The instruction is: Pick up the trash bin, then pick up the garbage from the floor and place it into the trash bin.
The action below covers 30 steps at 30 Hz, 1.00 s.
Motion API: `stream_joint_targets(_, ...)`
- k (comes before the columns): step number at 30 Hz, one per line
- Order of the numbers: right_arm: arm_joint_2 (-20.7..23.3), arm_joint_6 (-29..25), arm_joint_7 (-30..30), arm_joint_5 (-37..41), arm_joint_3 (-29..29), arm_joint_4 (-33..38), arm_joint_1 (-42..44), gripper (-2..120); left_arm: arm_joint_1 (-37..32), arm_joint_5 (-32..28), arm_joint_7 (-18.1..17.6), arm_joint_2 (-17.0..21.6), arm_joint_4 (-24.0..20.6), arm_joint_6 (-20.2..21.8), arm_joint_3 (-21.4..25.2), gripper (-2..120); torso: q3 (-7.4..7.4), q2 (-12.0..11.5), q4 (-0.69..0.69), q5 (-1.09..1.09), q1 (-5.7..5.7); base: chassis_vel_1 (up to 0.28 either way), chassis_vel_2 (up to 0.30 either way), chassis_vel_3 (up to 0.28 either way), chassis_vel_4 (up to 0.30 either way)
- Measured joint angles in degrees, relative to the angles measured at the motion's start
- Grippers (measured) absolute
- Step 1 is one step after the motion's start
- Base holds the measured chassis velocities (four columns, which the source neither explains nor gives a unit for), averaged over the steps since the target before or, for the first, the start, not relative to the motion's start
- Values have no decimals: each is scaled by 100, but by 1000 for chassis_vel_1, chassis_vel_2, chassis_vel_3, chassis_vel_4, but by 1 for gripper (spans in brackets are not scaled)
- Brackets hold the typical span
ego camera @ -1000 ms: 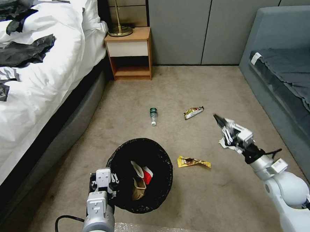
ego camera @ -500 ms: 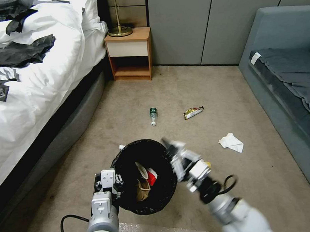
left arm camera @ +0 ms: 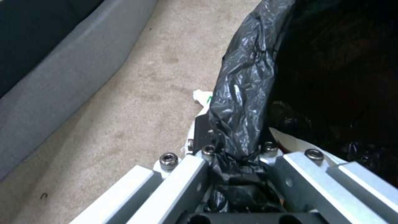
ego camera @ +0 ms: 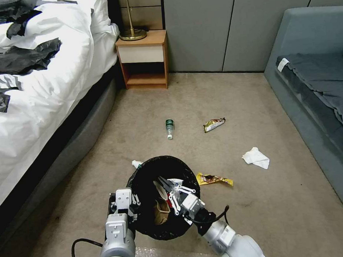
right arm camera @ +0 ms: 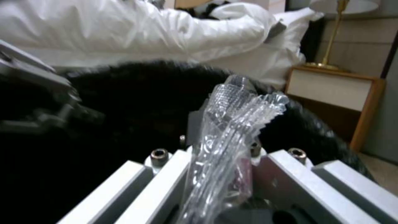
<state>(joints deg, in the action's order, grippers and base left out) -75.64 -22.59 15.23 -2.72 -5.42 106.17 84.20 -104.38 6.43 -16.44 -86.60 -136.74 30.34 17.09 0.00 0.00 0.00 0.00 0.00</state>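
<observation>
The trash bin (ego camera: 184, 222), lined with a black bag, is held just above the carpet in front of me. My left gripper (ego camera: 126, 202) is shut on its near-left rim; in the left wrist view the black bag (left arm camera: 242, 102) is pinched in the left gripper (left arm camera: 232, 151). My right gripper (ego camera: 168, 186) hangs over the bin's mouth, shut on a clear crinkled plastic wrapper (right arm camera: 234, 124). Brown paper and red-and-white litter (ego camera: 161, 212) lie inside the bin. On the floor lie a green bottle (ego camera: 170, 128), a snack wrapper (ego camera: 214, 124), a yellow wrapper (ego camera: 214, 179) and a white tissue (ego camera: 255, 158).
A bed with white bedding (ego camera: 34, 94) runs along the left, a grey sofa (ego camera: 320, 96) along the right. A wooden nightstand (ego camera: 144, 60) with a lamp stands at the back wall. A small white scrap (ego camera: 136, 163) lies behind the bin.
My right arm has swung from the right side, near the tissue, leftward to above the bin's mouth. The left gripper and bin have shifted slightly right and nearer.
</observation>
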Motion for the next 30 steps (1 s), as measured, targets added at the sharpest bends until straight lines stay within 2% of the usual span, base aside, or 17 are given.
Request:
stream_joint_targets(3, 0, 56, -27, -31, -25, -56, -40, 2, -14, 5, 1, -1, -8, -4, -1, 0, 0, 0, 0, 0, 0, 0, 0, 0, 0)
stream_joint_targets(9, -2, 97, -41, -77, 30, -43, -16, 25, -13, 11, 3, -6, -21, -7, 1, 0, 0, 0, 0, 0, 0, 0, 0, 0, 0)
stream_joint_targets(11, -2, 97, -41, -77, 30, -43, -16, 25, -13, 11, 3, -6, -21, -7, 1, 0, 0, 0, 0, 0, 0, 0, 0, 0, 0)
stream_joint_targets(12, -5, 102, -41, -102, 54, 4, 10, 35, -8, 15, 5, -10, -21, -13, 1, 0, 0, 0, -1, 0, 0, 0, 0, 0, 0)
stream_joint_targets(13, -5, 104, -41, -113, 62, 23, 19, 40, -8, 18, 5, -10, -21, -17, 1, 0, 0, 0, -1, 0, 0, 0, 0, 0, 0)
stream_joint_targets(14, -5, 104, -41, -113, 62, 23, 19, 40, -8, 18, 5, -10, -21, -17, 1, 0, 0, 0, -1, 0, 0, 0, 0, 0, 0)
stream_joint_targets(17, 5, 112, -37, -121, 26, 100, 18, 55, -12, 23, 6, -11, -21, -23, -6, 0, 0, 0, 0, 0, 0, 0, 0, 0, 0)
stream_joint_targets(18, 5, 112, -37, -121, 26, 100, 18, 55, -12, 23, 6, -11, -21, -23, -6, 0, 0, 0, 0, 0, 0, 0, 0, 0, 0)
stream_joint_targets(19, 26, 125, -36, -109, 5, 154, 32, 60, -13, 23, 8, -5, -24, -24, -6, 0, 0, 0, 0, 0, 0, 0, 0, 0, 0)
stream_joint_targets(20, 74, 167, -36, -101, -12, 280, 97, 73, -9, 23, 10, 9, -29, -26, 6, 0, 0, 0, -1, 0, 0, 0, 0, 0, 0)
stream_joint_targets(22, 81, 177, -37, -100, -11, 323, 119, 77, -8, 23, 10, 10, -29, -26, 7, 0, 0, 0, 0, 0, 0, 0, 0, 0, 0)
stream_joint_targets(25, 86, 186, -37, -101, 17, 449, 172, 92, -6, 35, 14, 7, -29, -26, -12, 0, 0, 0, -1, 0, 0, 0, 0, 0, 0)
stream_joint_targets(30, 95, 266, -107, -67, 4, 834, 193, 100, -8, 42, 16, 14, -28, -26, 4, 0, 0, 1, 0, 0, 0, 0, 0, 0, 0)
